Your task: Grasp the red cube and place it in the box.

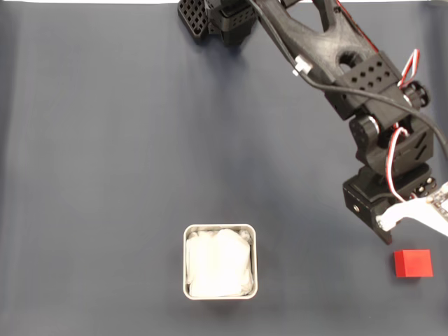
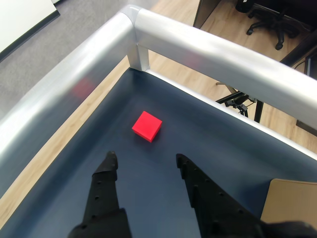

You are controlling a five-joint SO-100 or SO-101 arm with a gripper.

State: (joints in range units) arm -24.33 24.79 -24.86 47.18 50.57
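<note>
Fixed view, left to right: the box (image 1: 220,262) with its white lining sits low centre on the dark mat (image 1: 105,175); the arm (image 1: 378,133) reaches down at right; the red cube (image 1: 412,264) lies far right, well apart from the box. Wrist view: gripper (image 2: 146,161) fingers spread, empty, cube (image 2: 147,126) just ahead of them.
</note>
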